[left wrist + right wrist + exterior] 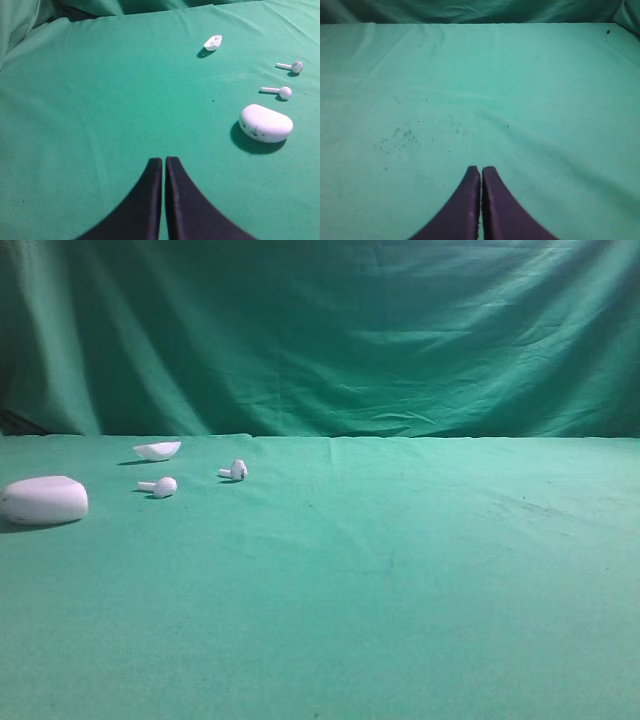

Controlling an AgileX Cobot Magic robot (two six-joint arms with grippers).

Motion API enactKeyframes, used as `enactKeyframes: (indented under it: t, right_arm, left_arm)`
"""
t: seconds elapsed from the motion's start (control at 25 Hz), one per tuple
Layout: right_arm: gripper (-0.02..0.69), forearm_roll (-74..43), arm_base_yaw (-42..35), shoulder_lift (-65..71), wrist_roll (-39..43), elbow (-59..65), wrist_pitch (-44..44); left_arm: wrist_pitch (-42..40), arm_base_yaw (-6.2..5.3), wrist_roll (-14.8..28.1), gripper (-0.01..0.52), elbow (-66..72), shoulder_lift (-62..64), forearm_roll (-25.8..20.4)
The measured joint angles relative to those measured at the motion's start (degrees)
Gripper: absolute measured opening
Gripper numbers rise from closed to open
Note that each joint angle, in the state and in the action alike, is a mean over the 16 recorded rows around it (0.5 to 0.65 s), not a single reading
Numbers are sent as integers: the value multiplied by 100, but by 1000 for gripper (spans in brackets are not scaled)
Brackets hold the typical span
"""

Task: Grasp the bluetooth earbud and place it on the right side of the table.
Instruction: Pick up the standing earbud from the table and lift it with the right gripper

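Two small white bluetooth earbuds lie on the green table (380, 590) at the left: one (160, 486) nearer the case, the other (235, 471) a little right of it. The left wrist view shows both, one earbud (280, 91) just beyond the case and the other earbud (292, 66) farther off. My left gripper (163, 159) is shut and empty, hovering over bare cloth well short of them. My right gripper (481, 168) is shut too, with nothing in it, above bare green cloth. Neither arm appears in the exterior high view.
A white pebble-shaped case (43, 500) sits at the far left, near the earbuds; the left wrist view has the case (265, 123) at right. A shallow white shell-like piece (157, 450) lies behind them. A green backdrop (330, 330) hangs behind the table.
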Motion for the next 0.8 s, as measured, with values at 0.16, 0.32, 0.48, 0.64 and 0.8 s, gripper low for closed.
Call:
enactKeyframes:
  t: [0.16, 0.32, 0.48, 0.64, 0.8]
  right_arm:
    - [0, 0, 0, 0, 0, 0, 0]
    - [0, 0, 0, 0, 0, 0, 0]
    - [0, 0, 0, 0, 0, 0, -1]
    - [0, -12, 0, 0, 2, 2, -82]
    - [0, 36, 0, 0, 33, 5, -523]
  left_arm:
    - [0, 0, 0, 0, 0, 0, 0]
    - [0, 0, 0, 0, 0, 0, -1]
    - [0, 0, 0, 0, 0, 0, -1]
    - [0, 0, 0, 0, 0, 0, -1]
    - [0, 0, 0, 0, 0, 0, -2]
